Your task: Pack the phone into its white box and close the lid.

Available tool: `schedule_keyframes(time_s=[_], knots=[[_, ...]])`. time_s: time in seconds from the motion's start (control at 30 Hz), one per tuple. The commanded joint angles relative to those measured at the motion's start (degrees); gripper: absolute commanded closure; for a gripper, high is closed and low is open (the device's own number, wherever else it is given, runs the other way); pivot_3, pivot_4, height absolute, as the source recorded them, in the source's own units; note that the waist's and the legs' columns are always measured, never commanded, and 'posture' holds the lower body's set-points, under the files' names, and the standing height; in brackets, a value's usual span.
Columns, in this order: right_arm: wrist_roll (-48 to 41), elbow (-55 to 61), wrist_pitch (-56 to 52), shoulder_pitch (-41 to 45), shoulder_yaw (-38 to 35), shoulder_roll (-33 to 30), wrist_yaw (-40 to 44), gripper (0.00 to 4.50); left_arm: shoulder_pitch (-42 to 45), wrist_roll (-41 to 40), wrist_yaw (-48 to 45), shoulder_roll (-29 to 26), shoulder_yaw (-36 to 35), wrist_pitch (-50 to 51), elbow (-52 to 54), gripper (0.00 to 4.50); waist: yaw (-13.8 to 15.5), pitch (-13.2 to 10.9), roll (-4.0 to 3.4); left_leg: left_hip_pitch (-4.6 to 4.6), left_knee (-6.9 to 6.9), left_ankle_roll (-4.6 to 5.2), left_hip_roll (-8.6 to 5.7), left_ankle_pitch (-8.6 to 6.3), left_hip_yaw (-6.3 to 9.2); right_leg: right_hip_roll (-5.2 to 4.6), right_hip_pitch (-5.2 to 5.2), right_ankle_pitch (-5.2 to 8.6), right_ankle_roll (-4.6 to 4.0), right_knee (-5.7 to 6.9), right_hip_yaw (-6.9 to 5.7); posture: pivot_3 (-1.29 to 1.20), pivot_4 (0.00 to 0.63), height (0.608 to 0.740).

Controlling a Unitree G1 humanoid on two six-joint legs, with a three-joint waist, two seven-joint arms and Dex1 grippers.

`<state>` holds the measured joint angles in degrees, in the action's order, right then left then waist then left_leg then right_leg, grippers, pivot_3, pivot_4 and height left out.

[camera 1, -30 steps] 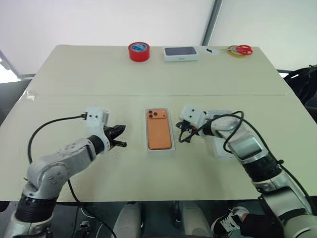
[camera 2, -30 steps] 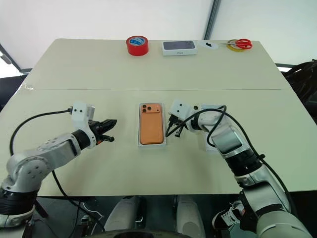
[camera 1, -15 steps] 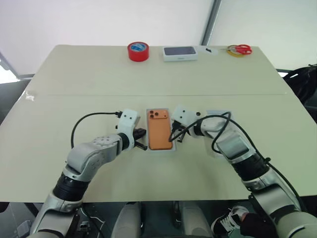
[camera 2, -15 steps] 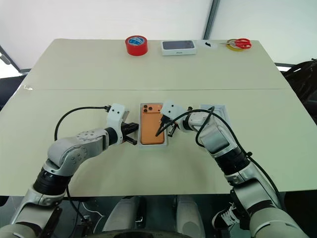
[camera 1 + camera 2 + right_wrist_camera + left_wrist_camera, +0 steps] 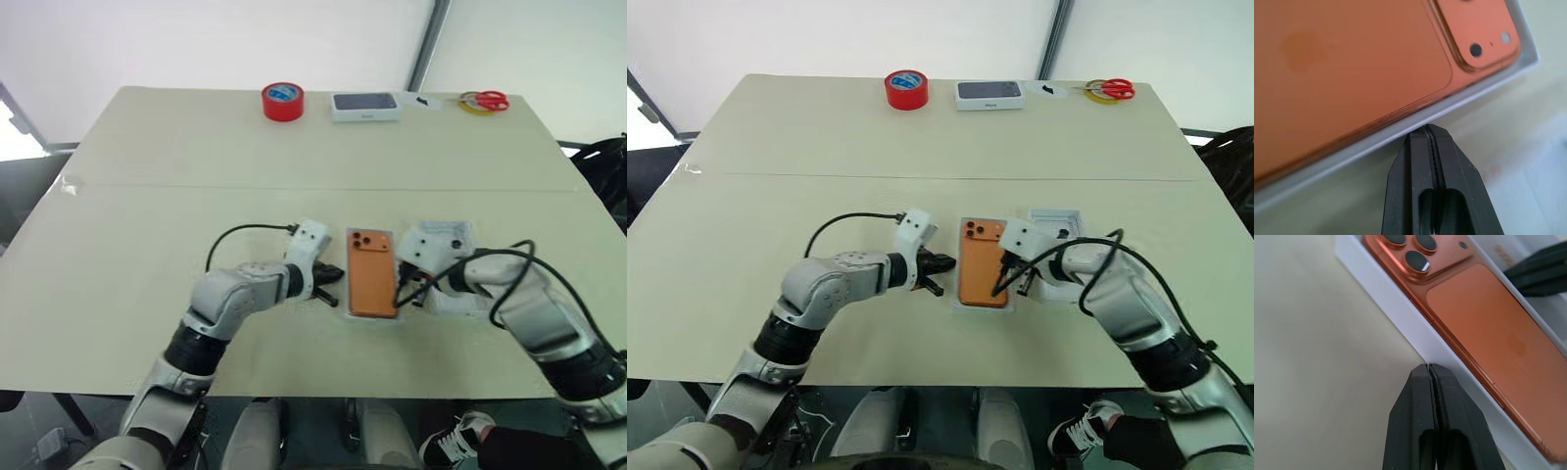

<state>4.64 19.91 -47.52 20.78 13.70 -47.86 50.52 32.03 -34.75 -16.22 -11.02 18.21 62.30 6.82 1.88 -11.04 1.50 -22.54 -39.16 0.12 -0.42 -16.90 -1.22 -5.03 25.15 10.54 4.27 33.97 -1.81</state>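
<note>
The orange phone lies back up in the white box, its camera cluster at the far end. My left gripper is shut, its tips against the box's left wall. My right gripper is shut too, with its tips at the box's right wall. The lid lies open side up just right of the box, partly hidden by my right wrist. Both wrist views show the phone sitting inside the tray.
At the table's far edge stand a red tape roll, a sealed white box with a dark top and red-handled scissors. A seam crosses the tabletop beyond the box. Cables loop off both wrists.
My left gripper swung right to the box's left wall. The box with the phone slid right, closer to the lid, and my right gripper drew back right with it.
</note>
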Motion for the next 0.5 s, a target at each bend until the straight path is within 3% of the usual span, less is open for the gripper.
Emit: schedule_keyframes(time_s=[0.03,0.2,0.5], knots=[[-2.4,4.8,0.0,-2.4,-1.2,-1.2,1.3,4.5,2.4,-0.1,-4.8,4.0,4.1,-0.7,0.4,4.43,0.3,0.0,0.0,0.0,0.0,0.0,0.02,0.0,0.0,0.01,0.01,0.0,0.0,0.0,0.0,0.0,0.15,0.732],[-2.5,5.9,-0.7,-5.0,-3.1,-2.7,0.7,4.5,2.7,2.2,-7.1,5.3,4.6,-1.1,-1.7,4.43,0.3,0.0,-0.01,0.02,-0.03,0.0,0.03,0.0,0.01,0.02,-0.01,0.1,0.16,0.01,-0.02,0.0,0.15,0.732],[-6.6,6.9,-3.5,-6.8,-11.4,-8.0,3.8,4.5,1.3,3.0,-8.0,3.8,-2.2,0.2,-1.3,4.43,0.3,0.0,-0.01,0.0,-0.03,0.0,0.03,0.0,0.02,0.01,0.0,0.02,0.03,0.02,-0.02,0.0,0.15,0.732]])
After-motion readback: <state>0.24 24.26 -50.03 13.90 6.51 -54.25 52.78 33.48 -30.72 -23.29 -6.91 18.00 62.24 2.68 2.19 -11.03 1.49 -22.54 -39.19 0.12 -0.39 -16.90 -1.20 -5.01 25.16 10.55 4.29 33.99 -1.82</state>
